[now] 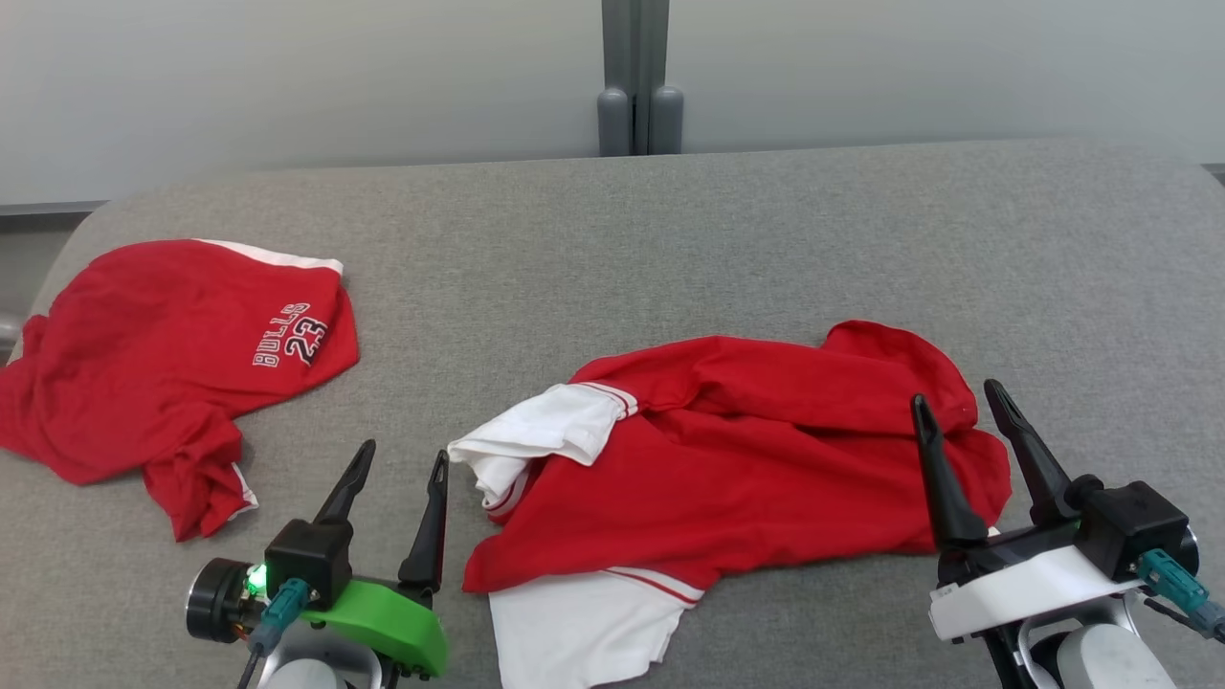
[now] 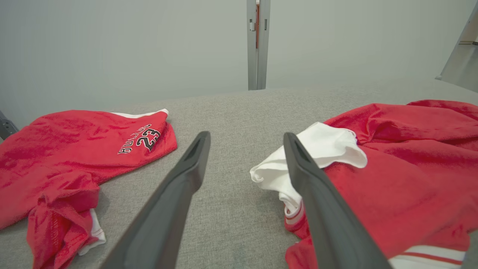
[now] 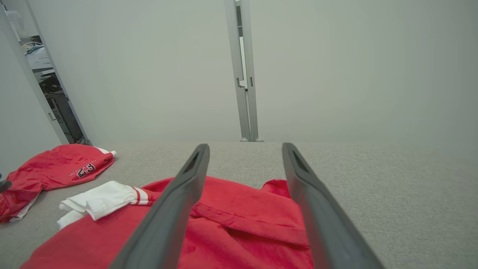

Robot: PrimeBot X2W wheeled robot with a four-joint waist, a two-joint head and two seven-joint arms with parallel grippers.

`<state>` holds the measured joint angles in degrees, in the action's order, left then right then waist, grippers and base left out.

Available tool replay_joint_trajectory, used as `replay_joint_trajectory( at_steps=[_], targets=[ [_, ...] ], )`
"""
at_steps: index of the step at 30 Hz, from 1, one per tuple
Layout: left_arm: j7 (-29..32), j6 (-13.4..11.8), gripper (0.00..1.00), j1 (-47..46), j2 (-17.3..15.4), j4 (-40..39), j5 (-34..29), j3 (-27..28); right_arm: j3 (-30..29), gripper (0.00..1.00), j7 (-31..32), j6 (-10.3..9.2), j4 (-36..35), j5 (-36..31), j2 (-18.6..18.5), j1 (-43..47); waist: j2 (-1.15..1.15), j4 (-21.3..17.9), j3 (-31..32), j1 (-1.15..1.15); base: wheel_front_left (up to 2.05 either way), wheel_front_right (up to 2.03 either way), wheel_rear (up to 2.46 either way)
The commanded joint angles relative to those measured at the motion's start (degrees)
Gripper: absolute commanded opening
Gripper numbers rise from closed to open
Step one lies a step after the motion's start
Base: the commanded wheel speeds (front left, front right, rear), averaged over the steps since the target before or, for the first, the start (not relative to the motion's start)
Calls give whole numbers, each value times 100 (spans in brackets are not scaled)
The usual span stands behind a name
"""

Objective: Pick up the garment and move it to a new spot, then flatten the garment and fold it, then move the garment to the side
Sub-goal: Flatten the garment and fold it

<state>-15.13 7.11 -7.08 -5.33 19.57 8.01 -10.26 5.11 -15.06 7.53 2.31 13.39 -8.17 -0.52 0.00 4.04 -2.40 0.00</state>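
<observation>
My left gripper (image 1: pixel 404 452) was wide open and held nothing. It sat just beside the white sleeve (image 1: pixel 545 426) of the red and white shirt (image 1: pixel 756 459). My right gripper (image 1: pixel 957 392) was wide open and empty too, at the shirt's right end.

The shirt lay all crumpled in the middle of the grey desk (image 1: pixel 670 249), close to me. A red Bulls 23 garment (image 1: pixel 163 364) lay well apart, on the far left.

I thought my job then was to grab the crumpled shirt and lift it. To do that well, I needed to pinch it at two edges far apart, one on each side. I needed to stay off the bunched folds and lift both sides together so it hung open.

Both garments lay right on the desk top, with nothing holding them.
</observation>
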Motion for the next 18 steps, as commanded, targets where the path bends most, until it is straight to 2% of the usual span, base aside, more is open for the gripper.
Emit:
replay_joint_trajectory(
  at_steps=[1,11,18],
  targets=[
    [-3,26,100,-117,-59,124,91,-32,4,100,-16,-8,9,-17,-10,-75,0,-147,-100,0,0,0,0],
    [-3,41,100,-465,-142,1088,229,-535,9,100,-16,-8,28,5,126,-248,0,-500,-387,0,0,0,0],
    [-3,38,100,-774,-212,1585,406,-708,-52,100,-16,-8,24,6,66,-351,0,-627,-569,0,0,0,0]
  ],
)
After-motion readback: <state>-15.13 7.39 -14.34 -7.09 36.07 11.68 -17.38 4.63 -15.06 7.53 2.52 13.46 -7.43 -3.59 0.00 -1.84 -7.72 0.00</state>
